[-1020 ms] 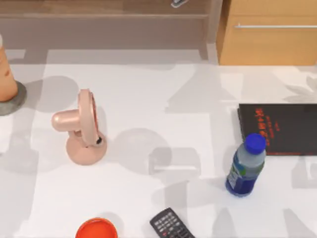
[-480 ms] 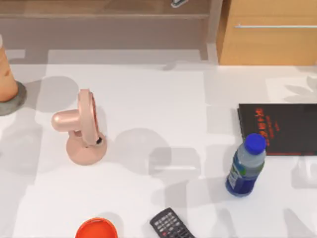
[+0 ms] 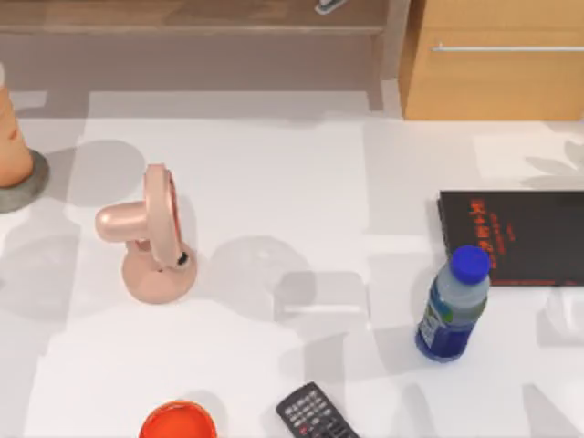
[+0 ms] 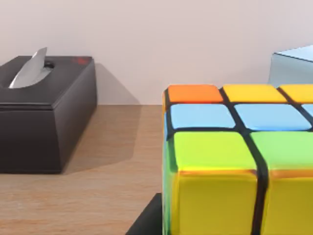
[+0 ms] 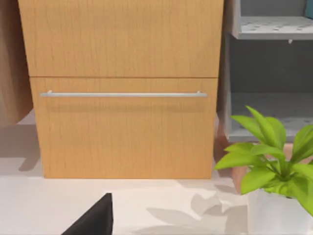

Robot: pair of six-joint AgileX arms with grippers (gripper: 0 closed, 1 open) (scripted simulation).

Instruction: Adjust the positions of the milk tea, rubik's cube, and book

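Only the soft shadows on the tabletop (image 3: 301, 173) have shifted since the earlier frames; the objects stay put. The milk tea (image 3: 11, 137) stands at the top view's left edge, beyond a broad bare middle. The rubik's cube (image 4: 239, 161) sits close before the left wrist camera on a wooden shelf (image 4: 88, 196) beside a black tissue box (image 4: 44, 112); I cannot tell how either arm's fingers stand.

Rendered home-office desk: wooden drawer cabinet (image 5: 122, 88), tissue box (image 4: 41, 115), desk fan (image 3: 151, 235), potted plant (image 5: 274, 171).

Peach milk tea (image 3: 11, 137) upright at table's left edge; rubik's cube (image 4: 239, 161) on wood.
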